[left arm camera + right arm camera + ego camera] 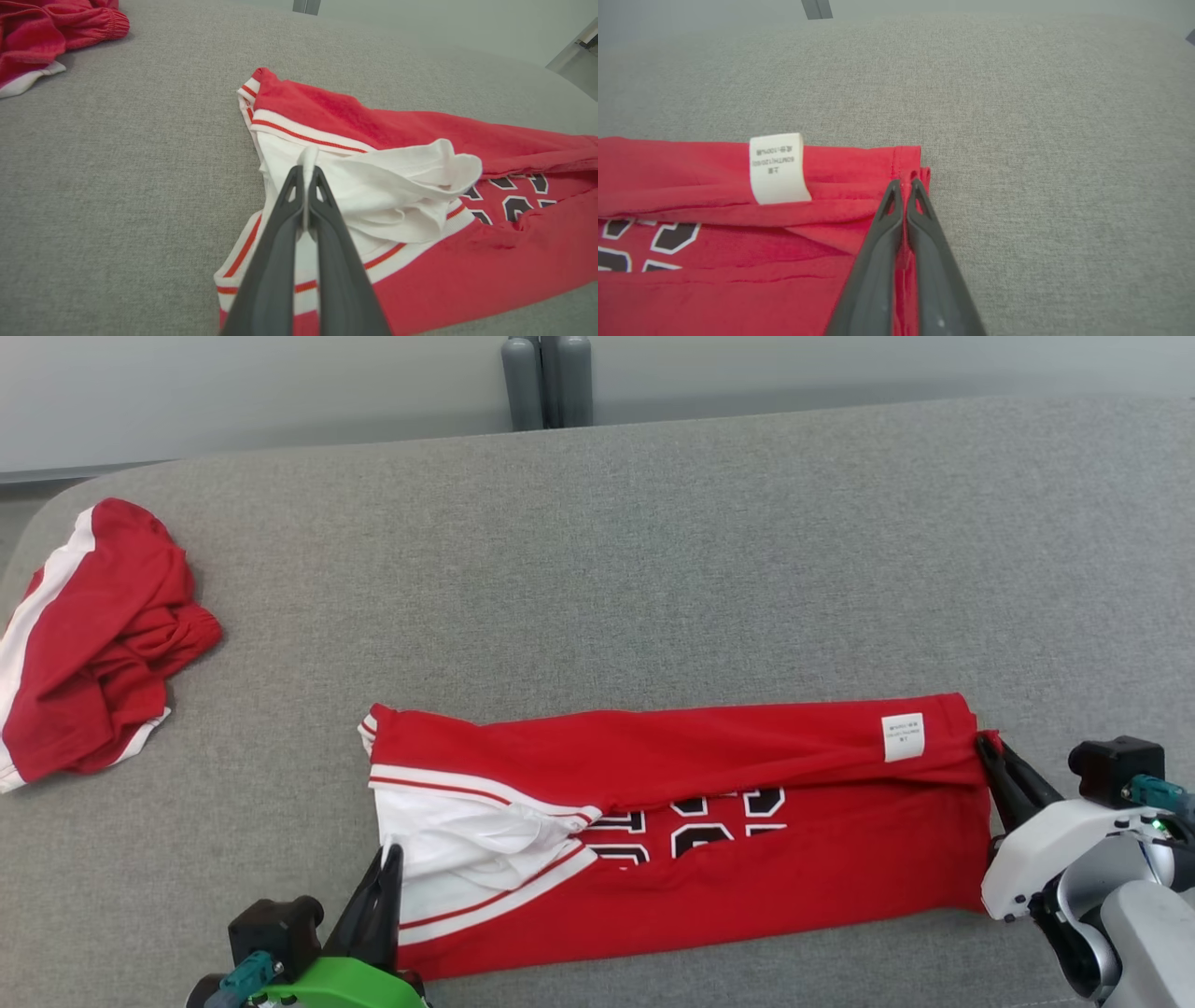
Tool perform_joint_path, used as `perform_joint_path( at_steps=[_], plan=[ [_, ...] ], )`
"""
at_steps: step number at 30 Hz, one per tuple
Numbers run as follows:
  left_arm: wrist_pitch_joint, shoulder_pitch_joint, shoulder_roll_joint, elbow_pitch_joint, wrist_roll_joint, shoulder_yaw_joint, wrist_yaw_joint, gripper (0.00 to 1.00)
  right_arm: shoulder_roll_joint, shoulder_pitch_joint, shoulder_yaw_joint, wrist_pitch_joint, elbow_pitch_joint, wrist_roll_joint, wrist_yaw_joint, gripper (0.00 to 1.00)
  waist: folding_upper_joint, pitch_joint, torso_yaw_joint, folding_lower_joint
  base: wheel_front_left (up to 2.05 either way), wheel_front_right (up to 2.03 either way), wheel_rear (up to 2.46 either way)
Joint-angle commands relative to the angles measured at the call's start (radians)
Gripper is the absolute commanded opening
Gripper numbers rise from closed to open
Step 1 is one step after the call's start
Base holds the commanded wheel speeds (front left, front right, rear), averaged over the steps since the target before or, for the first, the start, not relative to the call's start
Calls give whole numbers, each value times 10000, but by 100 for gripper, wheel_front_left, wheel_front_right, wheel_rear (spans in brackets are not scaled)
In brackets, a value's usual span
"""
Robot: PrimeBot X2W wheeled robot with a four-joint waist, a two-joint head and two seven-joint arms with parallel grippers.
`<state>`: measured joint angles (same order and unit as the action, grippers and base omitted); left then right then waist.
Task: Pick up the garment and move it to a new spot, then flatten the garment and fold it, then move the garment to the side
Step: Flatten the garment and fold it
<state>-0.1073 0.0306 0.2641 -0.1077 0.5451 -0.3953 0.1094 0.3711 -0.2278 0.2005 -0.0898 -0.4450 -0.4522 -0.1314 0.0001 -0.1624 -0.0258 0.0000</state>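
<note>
A red jersey (709, 821) with white trim and black numbers lies lengthwise on the grey cushion, its far long side folded over toward me. My left gripper (390, 859) is shut on the white sleeve fabric (373, 186) at the garment's left end; white cloth (307, 158) pokes up between the fingers. My right gripper (988, 747) is shut on the red hem corner (920, 173) at the right end, beside a white care label (777, 169).
A second red and white garment (89, 635) lies crumpled at the cushion's far left. Grey cushion (653, 569) stretches open behind the jersey. Dark grey posts (549, 381) stand past the back edge.
</note>
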Motion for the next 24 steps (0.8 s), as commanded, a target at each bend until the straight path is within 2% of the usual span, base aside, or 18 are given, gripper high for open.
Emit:
perform_joint_path(
  at_steps=[1, 2, 3, 4, 5, 6, 7, 17, 24],
  plan=[
    [-86, 182, -22, -101, 37, -14, -49, 0, -28, 202, -111, -109, 54, 141, 14, 0, -1, 58, -9, 0, 0, 0, 0],
    [-91, 215, -40, -138, 60, -27, -71, 0, -53, 261, -172, -146, 55, 190, 14, 0, -1, 78, -16, 0, 0, 0, 0],
    [-107, 244, -62, -187, 83, -41, -86, 0, -104, 333, -267, -246, 41, 268, 14, 13, -1, 117, -29, 0, 0, 0, 0],
    [-128, 255, -73, -207, 113, -35, -93, 0, -154, 405, -352, -304, 19, 319, 14, 31, -1, 144, -37, 0, 0, 0, 0],
    [-212, 290, -95, -213, 163, -11, -99, 33, -225, 496, -415, -369, 16, 396, 14, 49, -1, 177, -47, 0, 0, 0, 0],
    [-277, 330, -102, -220, 192, 16, -97, 52, -291, 572, -458, -439, 35, 436, 14, 72, -1, 214, -59, 0, 0, 0, 0],
    [-346, 412, -89, -212, 237, 46, -104, 100, -356, 664, -563, -540, 70, 455, 14, 100, -1, 255, -80, 0, 0, 0, 0],
    [-995, 1296, 53, 631, 501, 405, -6, 100, -728, 1659, -1478, -1161, 444, 698, 14, 100, -1, 601, -174, 0, 0, 0, 0],
    [-1087, 902, -11, 822, 306, 362, 110, 100, -954, 1827, -2221, -983, 711, 888, 14, 100, -1, 833, -126, 0, 0, 0, 0]
  ],
)
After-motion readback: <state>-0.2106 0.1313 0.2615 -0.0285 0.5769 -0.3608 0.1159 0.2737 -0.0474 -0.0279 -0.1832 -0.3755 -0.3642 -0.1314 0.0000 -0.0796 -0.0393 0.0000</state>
